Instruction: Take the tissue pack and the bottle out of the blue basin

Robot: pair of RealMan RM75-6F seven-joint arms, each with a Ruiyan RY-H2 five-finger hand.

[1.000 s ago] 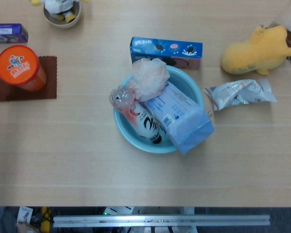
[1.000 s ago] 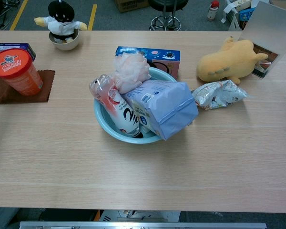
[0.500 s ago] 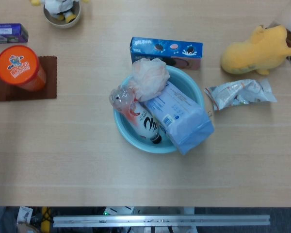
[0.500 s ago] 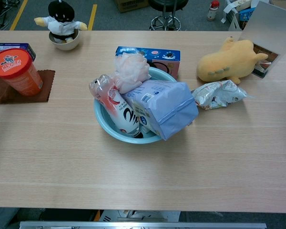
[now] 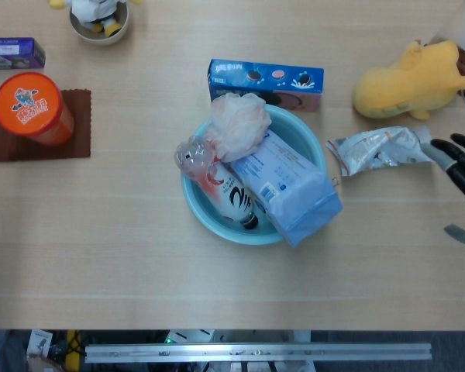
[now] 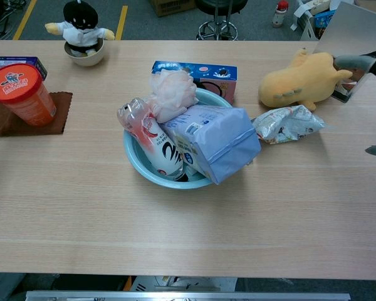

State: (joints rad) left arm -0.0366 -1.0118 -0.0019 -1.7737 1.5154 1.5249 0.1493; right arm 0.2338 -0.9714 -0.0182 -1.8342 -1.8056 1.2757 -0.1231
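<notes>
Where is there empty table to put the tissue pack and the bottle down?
The wide bare strip of table in front of the blue basin is free, and so is the patch between the basin and the orange cup. It is crowded behind the basin, by the cookie box, and right, around the snack bag.

Right hand [image 5: 463, 182] has entered frame at the right edge of both views; it wasn't visible 0.5 s ago. Dark fingers [image 5: 452, 144] are spread with nothing in them, held well above the table, to the right of the crinkled silver foil snack bag [image 5: 384, 149]. Chest view shows only fingertips [image 6: 360, 61] at the edge.
</notes>
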